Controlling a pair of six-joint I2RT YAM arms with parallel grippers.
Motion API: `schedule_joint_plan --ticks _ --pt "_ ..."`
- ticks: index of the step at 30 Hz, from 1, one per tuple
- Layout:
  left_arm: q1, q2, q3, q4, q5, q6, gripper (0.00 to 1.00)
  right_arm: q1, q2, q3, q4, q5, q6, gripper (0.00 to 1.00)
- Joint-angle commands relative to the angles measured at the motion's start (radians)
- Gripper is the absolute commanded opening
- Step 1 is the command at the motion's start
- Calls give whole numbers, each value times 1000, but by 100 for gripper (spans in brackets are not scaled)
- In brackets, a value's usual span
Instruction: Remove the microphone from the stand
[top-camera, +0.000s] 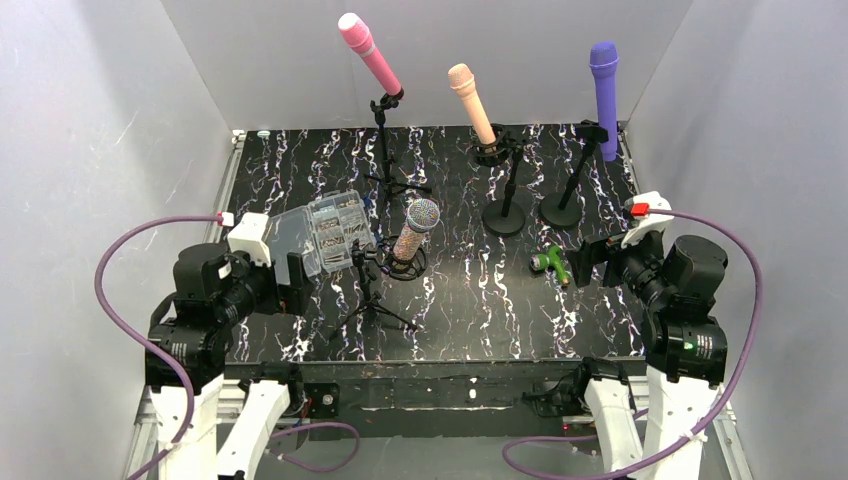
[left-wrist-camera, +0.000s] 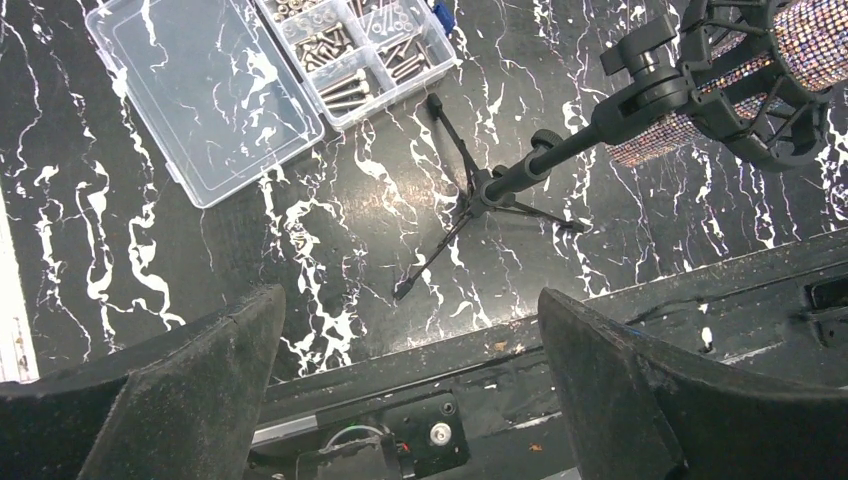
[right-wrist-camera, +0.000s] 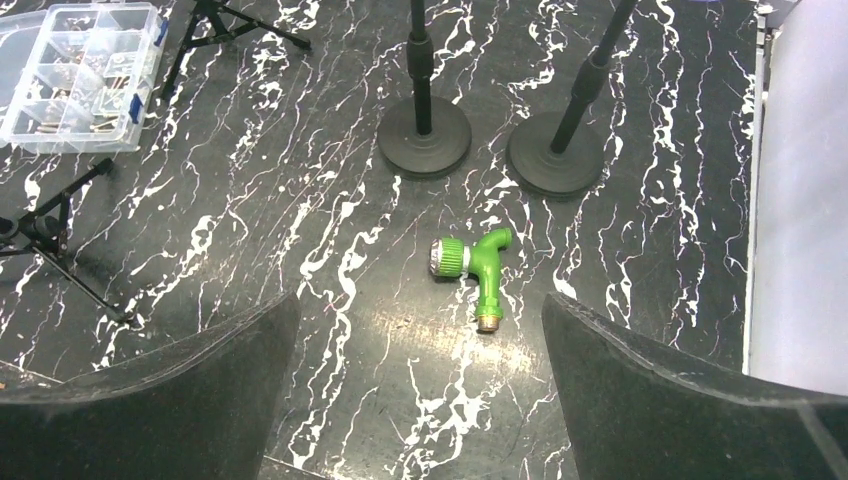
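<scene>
Several microphones sit in stands on the black marbled table (top-camera: 480, 300). A glittery microphone (top-camera: 416, 230) rests in a shock mount on the near tripod stand (top-camera: 372, 290). A pink microphone (top-camera: 366, 52) tops the far tripod stand (top-camera: 385, 150). A peach microphone (top-camera: 472, 103) and a purple microphone (top-camera: 604, 85) sit on round-base stands (top-camera: 503, 215). My left gripper (top-camera: 290, 270) hangs open left of the near tripod, holding nothing. My right gripper (top-camera: 597, 255) is open at the right, empty. In the left wrist view the glittery microphone (left-wrist-camera: 810, 40) and its stand (left-wrist-camera: 500, 180) lie ahead of the open gripper (left-wrist-camera: 410, 340).
A clear plastic box of screws (top-camera: 325, 230) lies open close to my left gripper, also seen as the box (left-wrist-camera: 270, 80). A green hose nozzle (right-wrist-camera: 480, 265) lies on the table ahead of my right gripper (right-wrist-camera: 420, 340). Two round stand bases (right-wrist-camera: 424, 135) stand beyond it. White walls enclose the table.
</scene>
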Motion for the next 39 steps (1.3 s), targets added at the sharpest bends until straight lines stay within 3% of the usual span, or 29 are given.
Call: schedule_joint_plan --ticks 1,6,16,19,22,27,32,39 --pt "3 28 -7 14 32 -25 99 1 -1 20 24 -45 -17 100" --pt "3 34 0 -4 -18 -23 99 1 22 46 23 -96 0 100" --pt "3 58 84 -85 113 40 99 2 62 101 -16 -122 5 100" --pt "3 79 168 -147 234 108 99 2 58 126 -29 -147 6 100" --pt "3 122 235 -232 442 208 99 2 65 155 -28 -209 11 100" --pt "3 225 261 -255 643 237 99 1 152 225 -26 -300 30 100" --pt "2 347 276 -249 743 350 99 11 229 266 6 -361 38 100" --pt "1 448 207 -64 799 463 99 44 304 302 73 -458 48 100"
